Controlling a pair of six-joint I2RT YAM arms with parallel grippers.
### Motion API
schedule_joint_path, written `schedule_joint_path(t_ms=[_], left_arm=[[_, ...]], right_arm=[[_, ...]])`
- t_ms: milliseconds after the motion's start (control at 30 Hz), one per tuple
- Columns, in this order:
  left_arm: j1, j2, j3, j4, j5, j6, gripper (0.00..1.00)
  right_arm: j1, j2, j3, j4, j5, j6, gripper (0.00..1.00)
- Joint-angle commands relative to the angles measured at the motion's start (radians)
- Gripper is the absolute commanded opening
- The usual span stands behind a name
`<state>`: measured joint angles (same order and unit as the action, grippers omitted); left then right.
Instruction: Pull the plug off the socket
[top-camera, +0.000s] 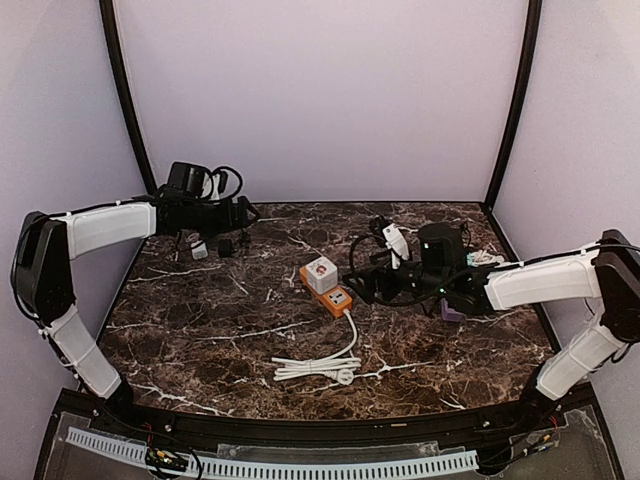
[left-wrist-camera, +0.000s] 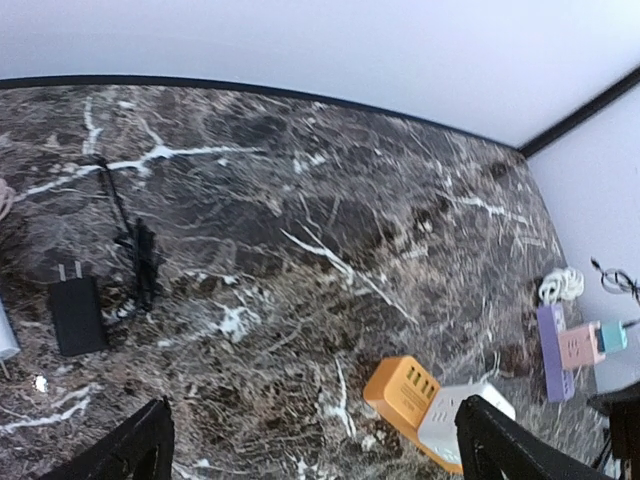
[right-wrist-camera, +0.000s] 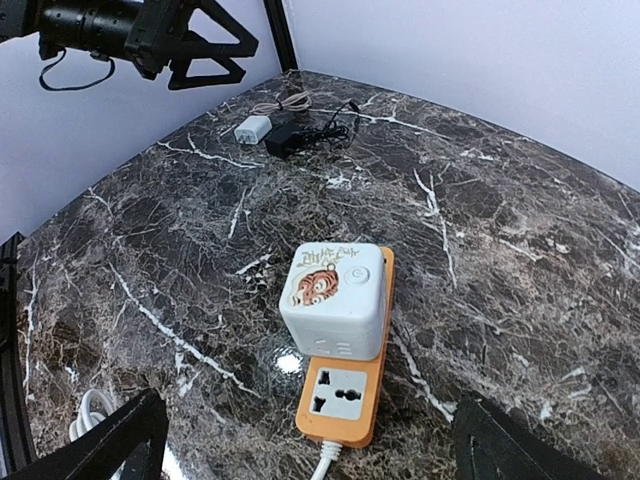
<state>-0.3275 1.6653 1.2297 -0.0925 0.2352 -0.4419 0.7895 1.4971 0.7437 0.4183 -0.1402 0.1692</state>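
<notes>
An orange power strip (top-camera: 339, 300) lies mid-table with a white cube plug (top-camera: 321, 272), tiger picture on top, seated in its far socket. In the right wrist view the cube (right-wrist-camera: 335, 300) stands on the strip (right-wrist-camera: 345, 400), and the near socket is bare. My right gripper (top-camera: 362, 284) is open and empty, just right of the strip's near end; in its wrist view (right-wrist-camera: 312, 450) the fingers stand wide on either side of it. My left gripper (top-camera: 247, 213) is open and empty at the back left, above the table; its wrist view (left-wrist-camera: 315, 450) shows strip (left-wrist-camera: 400, 390) and cube (left-wrist-camera: 465, 425) at lower right.
The strip's white cable (top-camera: 320, 368) is coiled near the front. A black adapter (left-wrist-camera: 77, 315) with a bundled cord (left-wrist-camera: 140, 260) and a white adapter (right-wrist-camera: 253, 128) lie at the back left. A purple strip (left-wrist-camera: 553, 350) with a pink plug (left-wrist-camera: 580, 345) lies at the right.
</notes>
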Motion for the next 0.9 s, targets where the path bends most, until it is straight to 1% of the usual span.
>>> schedule_joint_path(t_ms=[0, 100, 200, 300, 467, 733, 867], left_arm=[[-0.093, -0.021, 0.019, -0.099, 0.043, 0.127, 0.99], [-0.145, 0.016, 0.045, -0.158, 0.077, 0.207, 0.99], [-0.19, 0.032, 0.053, -0.171, 0.101, 0.272, 0.99], [-0.255, 0.05, 0.068, -0.196, 0.065, 0.361, 0.99], [-0.317, 0.123, 0.168, -0.295, -0.022, 0.463, 0.99], [-0.384, 0.241, 0.29, -0.35, -0.027, 0.532, 0.98], [-0.399, 0.294, 0.332, -0.359, -0.04, 0.533, 0.92]], right_arm=[[-0.029, -0.036, -0.066, 0.038, -0.059, 0.059, 0.99], [-0.034, -0.038, -0.087, 0.038, -0.064, 0.071, 0.99], [-0.042, -0.041, -0.105, 0.035, -0.066, 0.077, 0.99], [-0.053, -0.048, -0.126, 0.038, -0.07, 0.083, 0.99], [-0.067, -0.053, -0.163, 0.07, -0.087, 0.104, 0.99], [-0.07, -0.084, -0.196, 0.085, -0.077, 0.094, 0.99], [-0.07, -0.084, -0.2, 0.086, -0.079, 0.092, 0.99]])
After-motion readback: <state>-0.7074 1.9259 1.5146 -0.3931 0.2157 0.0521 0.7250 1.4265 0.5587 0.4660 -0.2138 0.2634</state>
